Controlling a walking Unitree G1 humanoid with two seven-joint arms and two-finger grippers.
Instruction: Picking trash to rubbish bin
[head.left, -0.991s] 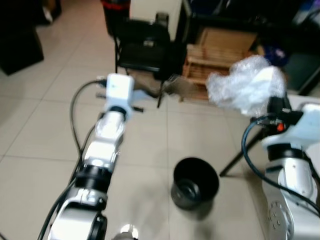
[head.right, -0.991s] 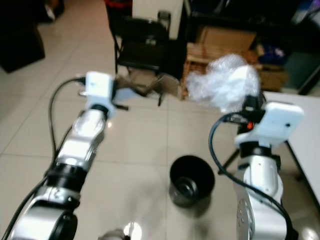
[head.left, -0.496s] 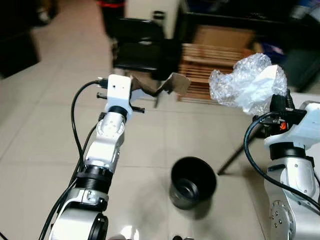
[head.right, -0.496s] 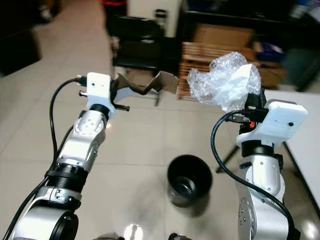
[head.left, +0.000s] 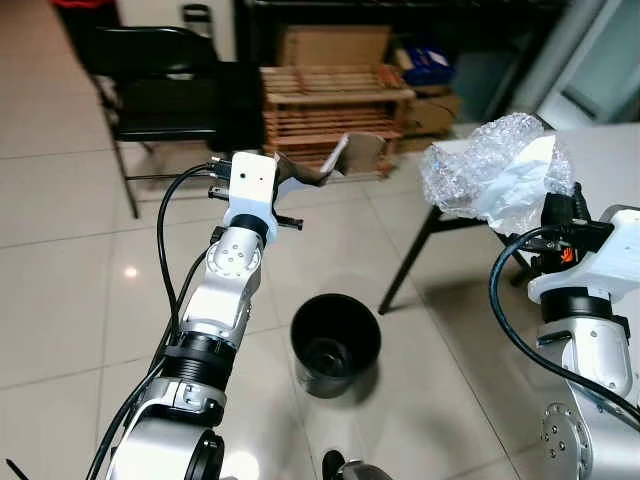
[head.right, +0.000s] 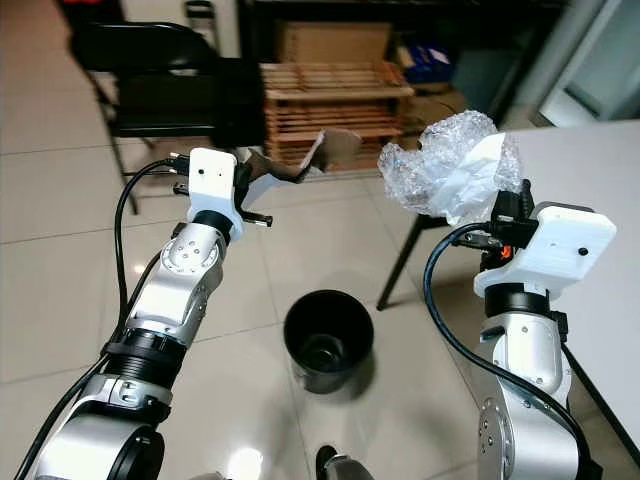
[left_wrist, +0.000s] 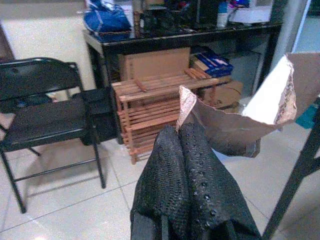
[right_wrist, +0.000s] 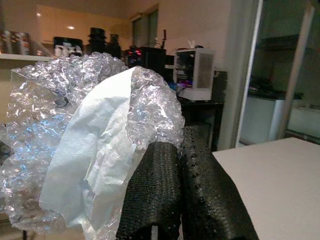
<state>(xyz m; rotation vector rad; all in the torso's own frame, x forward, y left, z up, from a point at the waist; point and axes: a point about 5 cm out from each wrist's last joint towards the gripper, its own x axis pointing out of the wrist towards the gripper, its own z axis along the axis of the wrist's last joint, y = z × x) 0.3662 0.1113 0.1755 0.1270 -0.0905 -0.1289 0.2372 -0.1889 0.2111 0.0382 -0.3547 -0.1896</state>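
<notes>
- Black folding chair (head.left: 160, 80) stands at the far left on the tiled floor (head.left: 60, 290), with a wooden slatted rack (head.left: 335, 105) beside it and cardboard boxes (head.left: 335, 45) behind the rack.
- Left gripper (left_wrist: 187, 145) is raised above the floor. Its two black fingers are pressed together on a torn piece of brown cardboard (left_wrist: 250, 120), which sticks out forward from the fingertips.
- In the left eye view the cardboard piece (head.left: 335, 160) hangs in the air in front of the wooden rack, well above the bin.
- Black round rubbish bin (head.left: 335, 343) stands on the floor between the two arms, low in the view, with its mouth open upward. Neither piece of trash is over it.
- White table (head.left: 600, 165) is at the right, and its dark leg (head.left: 405, 265) comes down near the bin.
- Right gripper (right_wrist: 182, 155) is lifted at the table side. Its fingers are clenched on a bundle of bubble wrap with white paper (right_wrist: 100, 150) inside.
- This bundle (head.left: 500, 180) is held high, above the table edge and to the right of the bin.
</notes>
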